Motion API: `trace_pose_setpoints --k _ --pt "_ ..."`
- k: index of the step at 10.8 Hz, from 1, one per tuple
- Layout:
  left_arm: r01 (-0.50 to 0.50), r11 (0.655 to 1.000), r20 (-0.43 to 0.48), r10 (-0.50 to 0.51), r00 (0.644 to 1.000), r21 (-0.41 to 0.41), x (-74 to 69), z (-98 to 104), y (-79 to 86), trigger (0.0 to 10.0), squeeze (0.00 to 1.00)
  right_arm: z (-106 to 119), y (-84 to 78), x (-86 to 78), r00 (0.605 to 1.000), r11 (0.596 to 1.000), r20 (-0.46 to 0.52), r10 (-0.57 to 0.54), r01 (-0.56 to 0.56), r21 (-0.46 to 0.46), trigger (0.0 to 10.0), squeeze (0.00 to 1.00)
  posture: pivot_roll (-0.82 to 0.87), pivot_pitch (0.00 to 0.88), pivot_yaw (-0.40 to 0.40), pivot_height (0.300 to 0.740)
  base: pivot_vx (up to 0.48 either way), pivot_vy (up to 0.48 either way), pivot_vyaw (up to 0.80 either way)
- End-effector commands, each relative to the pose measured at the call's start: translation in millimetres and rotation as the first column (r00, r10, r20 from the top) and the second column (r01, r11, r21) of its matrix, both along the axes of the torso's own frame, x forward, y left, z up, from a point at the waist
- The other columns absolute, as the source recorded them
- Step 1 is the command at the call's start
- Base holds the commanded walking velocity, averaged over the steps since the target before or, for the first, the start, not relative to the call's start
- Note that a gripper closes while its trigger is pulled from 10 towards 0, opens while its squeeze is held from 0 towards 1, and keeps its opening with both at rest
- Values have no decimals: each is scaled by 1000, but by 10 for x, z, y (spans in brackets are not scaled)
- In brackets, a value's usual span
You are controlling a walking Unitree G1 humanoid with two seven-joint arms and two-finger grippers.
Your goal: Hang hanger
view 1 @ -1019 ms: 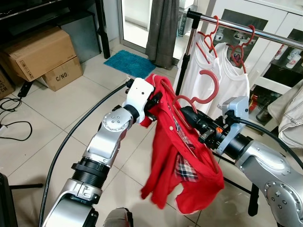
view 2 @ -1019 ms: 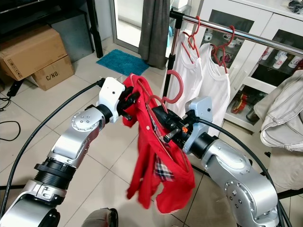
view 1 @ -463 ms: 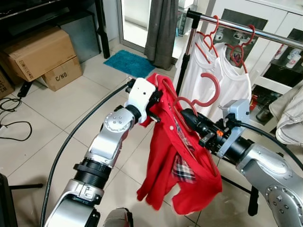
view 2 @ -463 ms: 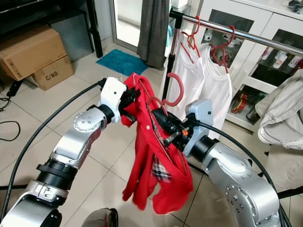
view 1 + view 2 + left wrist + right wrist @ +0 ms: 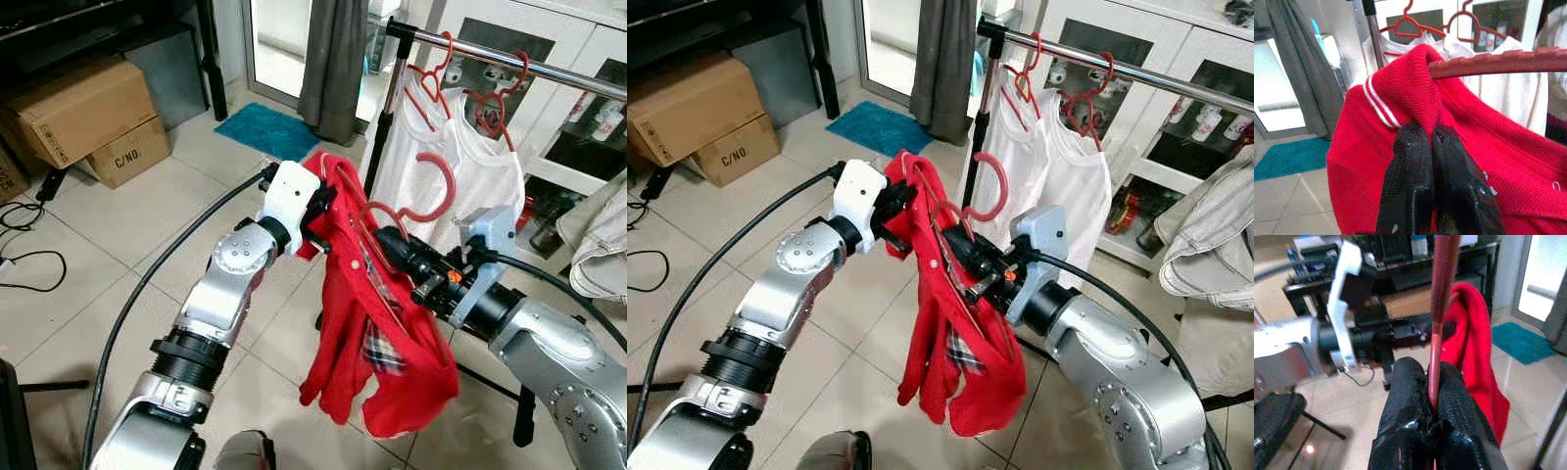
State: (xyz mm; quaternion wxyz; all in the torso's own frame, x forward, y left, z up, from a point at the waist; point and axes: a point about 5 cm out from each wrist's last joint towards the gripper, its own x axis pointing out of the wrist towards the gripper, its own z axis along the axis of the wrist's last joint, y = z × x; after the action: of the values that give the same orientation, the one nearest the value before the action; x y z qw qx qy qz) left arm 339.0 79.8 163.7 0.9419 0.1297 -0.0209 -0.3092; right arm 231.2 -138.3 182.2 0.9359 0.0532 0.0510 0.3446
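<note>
Hanger [image 5: 407, 201], red plastic, is held in the air between the two arms, its hook up and pointing toward the rail [image 5: 509, 57] behind, not yet on it. Over the hanger is draped a red shirt [image 5: 377, 333] with a white-striped collar and a plaid lining, hanging down in folds above the tiled floor [image 5: 127, 235]. The left end effector [image 5: 1422, 147] has its fingers pressed together on a fold of the shirt at the collar, at one end of the hanger's arm. The right end effector [image 5: 1432, 382] pinches the hanger's thin red bar between its fingers, lower and slightly to the left of the hook. On the rail hang two white shirts [image 5: 451, 162] on red hangers of their own, just behind the held one. A grey curtain [image 5: 333, 59] hangs beside the rail post, with a teal mat [image 5: 269, 130] on the floor before it. Cardboard boxes [image 5: 83, 113] stand well off to the left.
</note>
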Motion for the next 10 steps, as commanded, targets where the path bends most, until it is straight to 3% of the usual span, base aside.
trace_pose_setpoints --k 1,2,5,6,7,8,9,10 --pt "16 999 30 -17 999 35 -16 17 -15 0 0 -25 8 -11 1000 999 -17 3 -4 -50 10000 0 20 65 -10 740 0 0 0" --pt "8 993 43 -13 999 119 -23 -19 11 0 0 -171 -49 18 997 984 -69 -41 28 -178 10000 0 21 67 -10 740 0 0 0" --pt "28 973 0 -28 1000 228 -55 -181 73 0 0 -242 -95 48 991 971 -105 -89 63 -229 10000 0 20 69 -12 740 0 0 0" --pt "57 958 -26 -52 998 281 -90 -264 79 0 0 -207 -94 63 991 975 -92 -94 73 -209 10000 0 18 70 -13 740 0 0 0" --pt "65 936 -18 -63 998 346 -100 -303 91 0 0 -193 -99 68 991 975 -88 -97 77 -207 10000 0 17 70 -14 740 0 0 0" --pt "82 846 26 -112 993 527 -117 -376 138 0 0 -188 -100 73 992 972 -88 -95 74 -221 10000 0 17 71 -15 740 0 0 0" --pt "85 838 28 -119 993 540 -123 -380 143 0 0 -190 -97 73 991 972 -92 -94 72 -224 10000 0 17 71 -15 740 0 0 0" --pt "71 880 18 -90 996 471 -123 -363 141 0 0 -201 -96 71 990 970 -100 -96 71 -231 10000 0 17 71 -15 740 0 0 0"
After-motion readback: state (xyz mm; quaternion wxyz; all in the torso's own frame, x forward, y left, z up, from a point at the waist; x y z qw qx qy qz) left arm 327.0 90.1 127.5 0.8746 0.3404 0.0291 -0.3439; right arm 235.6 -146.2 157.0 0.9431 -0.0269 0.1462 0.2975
